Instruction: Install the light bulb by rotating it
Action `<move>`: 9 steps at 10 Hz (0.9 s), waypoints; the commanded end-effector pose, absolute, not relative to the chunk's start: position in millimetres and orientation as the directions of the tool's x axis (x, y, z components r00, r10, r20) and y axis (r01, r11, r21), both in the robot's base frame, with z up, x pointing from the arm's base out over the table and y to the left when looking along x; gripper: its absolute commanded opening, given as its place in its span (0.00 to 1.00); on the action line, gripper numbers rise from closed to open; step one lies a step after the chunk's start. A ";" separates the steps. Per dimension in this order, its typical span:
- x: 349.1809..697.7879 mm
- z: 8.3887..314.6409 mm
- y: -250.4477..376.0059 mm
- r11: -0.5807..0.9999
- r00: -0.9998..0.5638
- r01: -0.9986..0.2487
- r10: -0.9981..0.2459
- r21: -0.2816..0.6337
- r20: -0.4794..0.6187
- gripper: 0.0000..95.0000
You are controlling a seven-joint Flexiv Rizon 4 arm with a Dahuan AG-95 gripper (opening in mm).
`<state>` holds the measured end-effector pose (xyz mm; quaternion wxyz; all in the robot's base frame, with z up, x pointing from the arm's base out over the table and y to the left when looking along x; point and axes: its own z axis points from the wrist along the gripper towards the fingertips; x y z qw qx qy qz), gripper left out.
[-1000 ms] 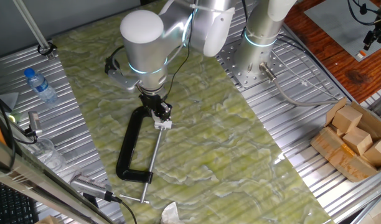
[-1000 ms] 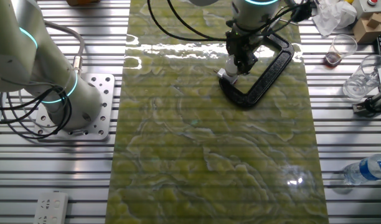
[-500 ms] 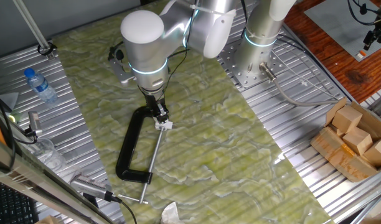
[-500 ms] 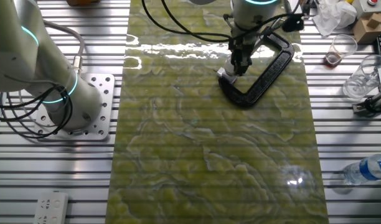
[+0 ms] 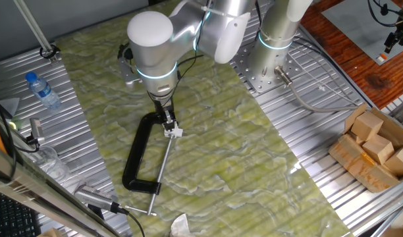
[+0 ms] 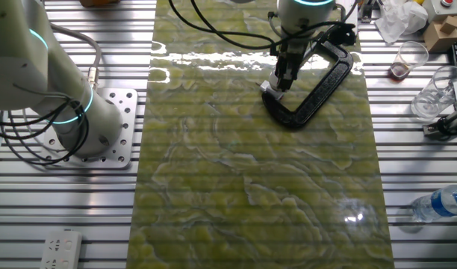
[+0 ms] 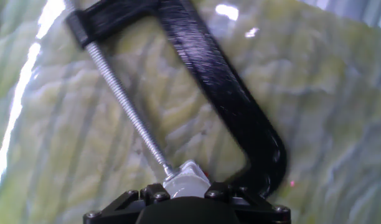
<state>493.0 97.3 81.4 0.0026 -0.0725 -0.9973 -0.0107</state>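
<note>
Pale bulb: the light bulb (image 7: 187, 180) shows in the hand view as a small grey-white rounded piece just ahead of the jaws, touching the tip of the threaded screw (image 7: 129, 114) of the black C-clamp (image 7: 228, 93).
Gripper: the gripper (image 5: 168, 123) points down at the clamp's far end, on the green mat (image 5: 221, 151) covering the desk; its jaws look closed on the bulb, though the pads themselves are hidden.
Change: over the last second the wrist has turned. In one fixed view the grey bracket behind the wrist swung from the left side toward the far side, and the fingers now look narrower, edge-on.
Clamp: it has stayed where it was.
Meaning: this looks like a screwing turn under way, the bulb being rotated into its seat.
Progress: I cannot tell how far the thread has gone in.
</note>
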 end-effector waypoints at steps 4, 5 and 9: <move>493.0 81.8 97.5 0.959 -0.959 -0.284 -0.284 -0.020 0.000 0.40; 493.0 81.7 97.5 0.906 -0.906 -0.423 -0.423 -0.024 -0.010 0.20; 493.0 81.8 97.5 0.844 -0.843 -0.536 -0.537 -0.020 -0.021 0.20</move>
